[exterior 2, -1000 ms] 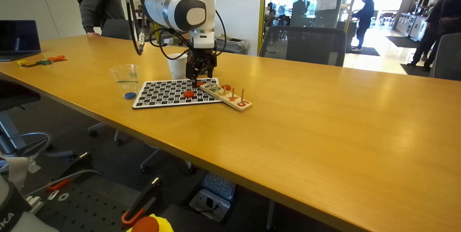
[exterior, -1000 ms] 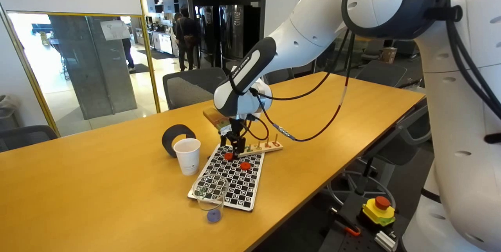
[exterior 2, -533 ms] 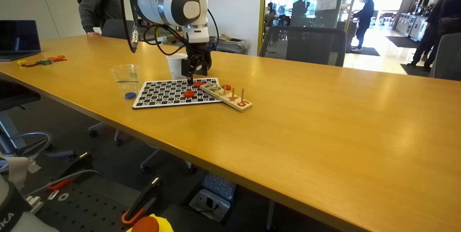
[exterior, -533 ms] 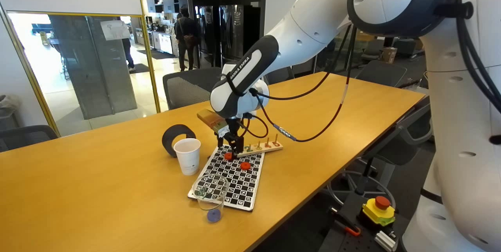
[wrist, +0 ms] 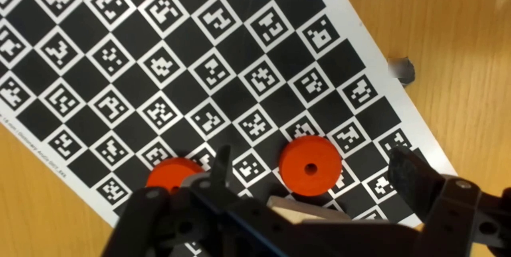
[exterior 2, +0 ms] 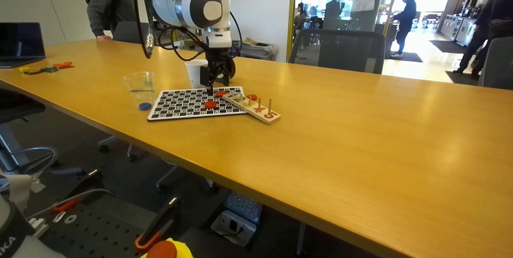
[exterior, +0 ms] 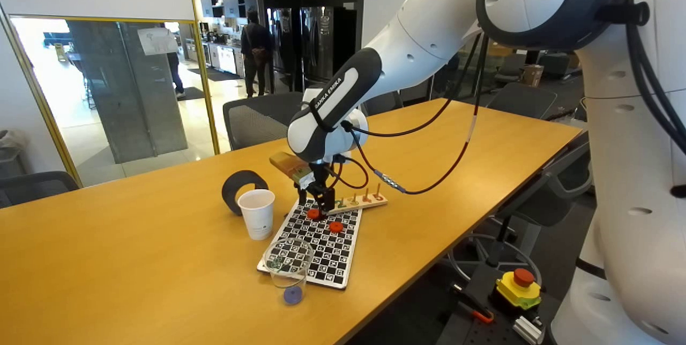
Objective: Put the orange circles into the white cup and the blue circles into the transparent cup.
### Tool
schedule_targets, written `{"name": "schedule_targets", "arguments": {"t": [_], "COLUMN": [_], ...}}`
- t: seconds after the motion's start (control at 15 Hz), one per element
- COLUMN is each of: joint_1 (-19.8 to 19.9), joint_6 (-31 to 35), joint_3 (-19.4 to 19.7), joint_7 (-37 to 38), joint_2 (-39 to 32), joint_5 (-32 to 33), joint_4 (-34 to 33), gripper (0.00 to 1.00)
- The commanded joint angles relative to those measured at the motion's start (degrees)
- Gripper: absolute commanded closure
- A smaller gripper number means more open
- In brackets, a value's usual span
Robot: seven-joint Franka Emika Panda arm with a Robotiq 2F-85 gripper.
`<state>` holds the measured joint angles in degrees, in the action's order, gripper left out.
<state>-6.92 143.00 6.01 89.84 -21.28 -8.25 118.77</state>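
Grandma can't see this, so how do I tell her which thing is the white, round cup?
On the long yellow wooden table lies a flat black-and-white checkered board. By its edge, partly hiding a thick dark ring in an exterior view, stands the tapered white cup. You can't see through it, unlike the clear plastic cup nearby.

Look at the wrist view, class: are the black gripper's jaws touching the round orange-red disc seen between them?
No: the gripper stands open, with black-and-white patterned board visible between the disc and each jaw.
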Motion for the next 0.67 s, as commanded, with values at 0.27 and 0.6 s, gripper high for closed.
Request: {"name": "schedule_targets", "arguments": {"t": [0.27,0.6], "joint_1": [0.5,0.23], "joint_6": [-1.03,-0.97], "joint_3": [-0.12,0.25], "joint_7": [1.03,1.64], "joint_2": [-0.35,-0.76], "joint_5": [1.23,1.88], "joint_4": [-1.38,-1.6], "gripper": [0.0,0.14]}}
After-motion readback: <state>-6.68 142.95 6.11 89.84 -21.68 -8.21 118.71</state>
